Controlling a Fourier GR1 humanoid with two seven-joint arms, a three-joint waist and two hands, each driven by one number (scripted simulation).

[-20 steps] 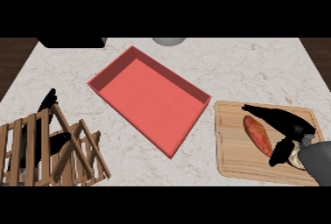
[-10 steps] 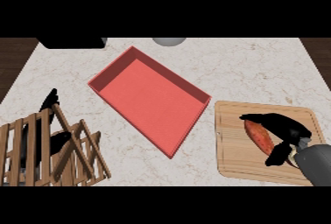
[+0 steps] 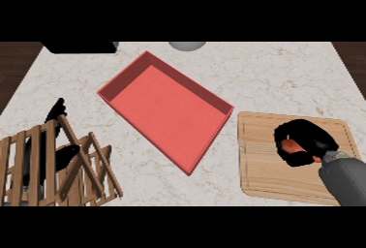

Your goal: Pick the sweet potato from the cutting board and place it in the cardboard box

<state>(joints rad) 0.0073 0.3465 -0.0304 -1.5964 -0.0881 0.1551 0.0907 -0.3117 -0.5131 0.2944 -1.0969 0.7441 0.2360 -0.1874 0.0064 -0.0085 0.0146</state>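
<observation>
A: Stage shown? B: Grasp only. The right hand (image 3: 309,141) is curled round the potato (image 3: 291,144), low over the board (image 3: 271,169).
A: Remaining? B: Lift, carry and release into the red box (image 3: 168,107), left of and beyond the board. The left hand (image 3: 55,110), past the crate (image 3: 50,167), hangs relaxed.

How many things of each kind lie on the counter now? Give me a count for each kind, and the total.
Red box: 1
Wooden cutting board: 1
Sweet potato, inside the right hand: 1
Wooden crate, over the left hand: 1
Grey round object at the far edge: 1
Black object at the far edge: 1
Total: 6
</observation>
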